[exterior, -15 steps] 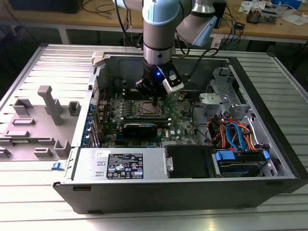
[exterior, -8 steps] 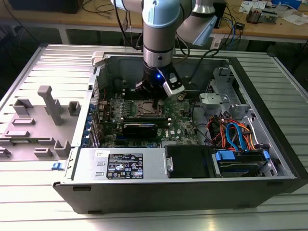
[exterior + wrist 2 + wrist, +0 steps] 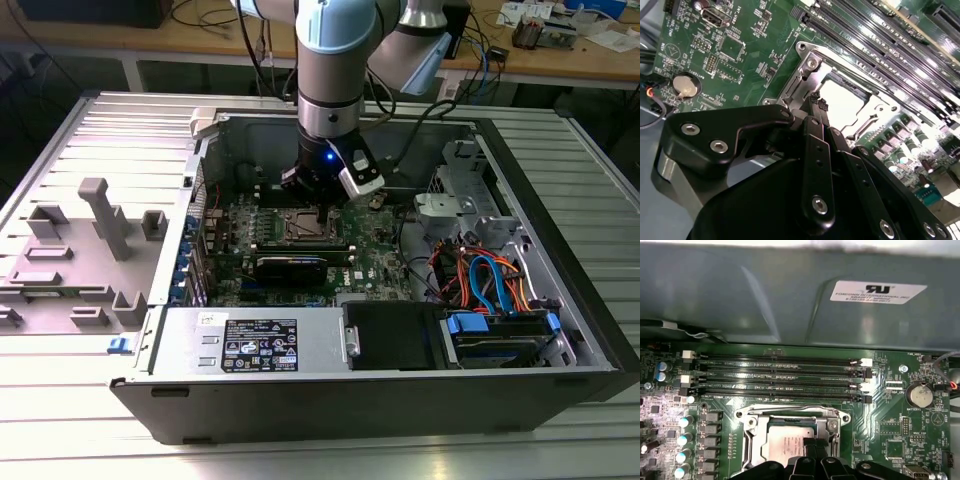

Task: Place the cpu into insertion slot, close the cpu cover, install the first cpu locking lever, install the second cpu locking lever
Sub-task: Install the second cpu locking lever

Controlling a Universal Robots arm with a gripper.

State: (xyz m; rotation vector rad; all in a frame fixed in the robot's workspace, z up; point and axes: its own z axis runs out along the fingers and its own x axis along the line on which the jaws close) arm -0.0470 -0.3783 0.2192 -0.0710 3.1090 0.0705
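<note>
The hand (image 3: 816, 103), fingers pressed together and pinching nothing, bears down at the socket's edge, where the cpu (image 3: 790, 441) already sits in its slot under the closed cpu cover (image 3: 756, 440), apparently to work a locking lever.

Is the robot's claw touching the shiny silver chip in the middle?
Cannot tell. In the second wrist view the gripper tips overlap the cpu cover edge beside the cpu, but no view shows contact or a gap plainly.
</note>
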